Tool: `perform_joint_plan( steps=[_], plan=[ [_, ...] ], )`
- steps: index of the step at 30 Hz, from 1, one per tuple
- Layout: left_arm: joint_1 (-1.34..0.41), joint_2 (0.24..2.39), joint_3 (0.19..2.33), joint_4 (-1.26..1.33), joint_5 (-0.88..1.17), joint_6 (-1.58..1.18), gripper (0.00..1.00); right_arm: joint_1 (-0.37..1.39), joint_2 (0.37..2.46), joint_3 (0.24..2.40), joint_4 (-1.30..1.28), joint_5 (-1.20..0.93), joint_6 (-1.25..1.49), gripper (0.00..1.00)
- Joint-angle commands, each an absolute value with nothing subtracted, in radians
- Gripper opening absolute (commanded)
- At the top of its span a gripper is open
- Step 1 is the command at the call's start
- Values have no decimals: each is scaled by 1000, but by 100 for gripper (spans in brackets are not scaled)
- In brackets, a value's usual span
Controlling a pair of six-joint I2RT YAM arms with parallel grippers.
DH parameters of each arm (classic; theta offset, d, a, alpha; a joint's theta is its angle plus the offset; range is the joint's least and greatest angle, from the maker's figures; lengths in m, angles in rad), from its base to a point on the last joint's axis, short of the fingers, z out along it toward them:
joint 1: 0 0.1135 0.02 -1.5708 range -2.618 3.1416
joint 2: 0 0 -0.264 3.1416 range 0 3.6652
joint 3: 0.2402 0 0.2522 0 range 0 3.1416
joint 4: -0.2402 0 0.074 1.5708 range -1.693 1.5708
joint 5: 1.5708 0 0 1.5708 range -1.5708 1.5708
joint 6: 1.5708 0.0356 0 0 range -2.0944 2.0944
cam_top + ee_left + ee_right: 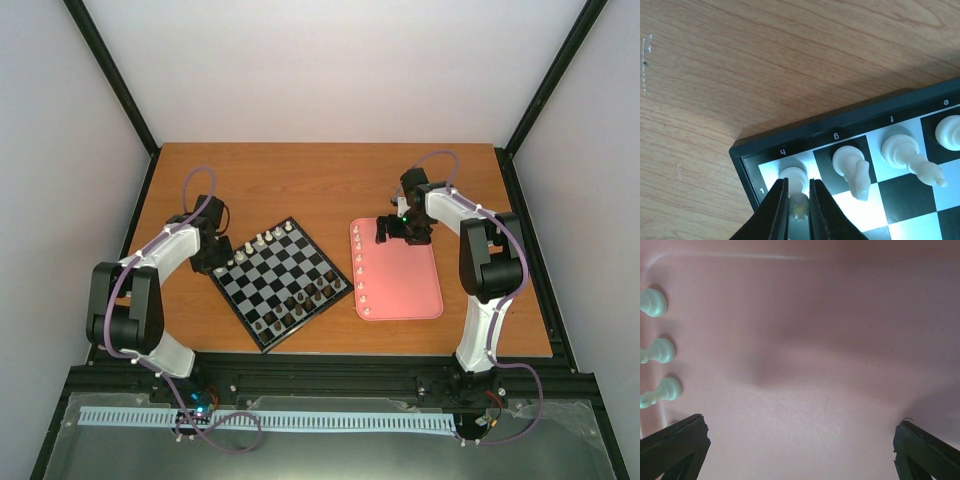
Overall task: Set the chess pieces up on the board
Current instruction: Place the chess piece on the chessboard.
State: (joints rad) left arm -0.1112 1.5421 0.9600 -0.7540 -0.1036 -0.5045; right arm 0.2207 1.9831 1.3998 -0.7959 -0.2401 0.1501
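Observation:
The black and silver board (263,346) lies left of centre, turned diagonally. Several cream chess pieces (263,241) stand along its far edge and several dark brown pieces (300,303) along its near edge. My left gripper (222,262) is at the board's left corner. In the left wrist view it (798,181) is shut on a cream piece (793,175) standing on corner square h1, beside a cream knight (855,167) and a bishop (910,152). My right gripper (400,232) is open and empty, low over the pink tray (815,340), with three cream pawns (660,351) to its left.
The pink tray (410,285) lies right of the board, with a row of several cream pawns (362,272) along its left edge. The board's black rim (790,137) meets bare wooden table (765,65). Black frame rails run along the table's sides.

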Motion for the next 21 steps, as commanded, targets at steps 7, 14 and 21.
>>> perform_joint_plan(
  steps=[7, 14, 21],
  plan=[
    [-104, 1569, 956, -713, -106, -515, 12, 232, 1998, 1394, -804, -243, 140, 100],
    [-104, 1575, 956, -728, -109, -503, 15, 232, 2003, 1400, -806, -243, 140, 100],
    [-104, 1555, 940, -752, -109, -499, 21, 233, 2003, 1399, -805, -238, 140, 100]
  ],
)
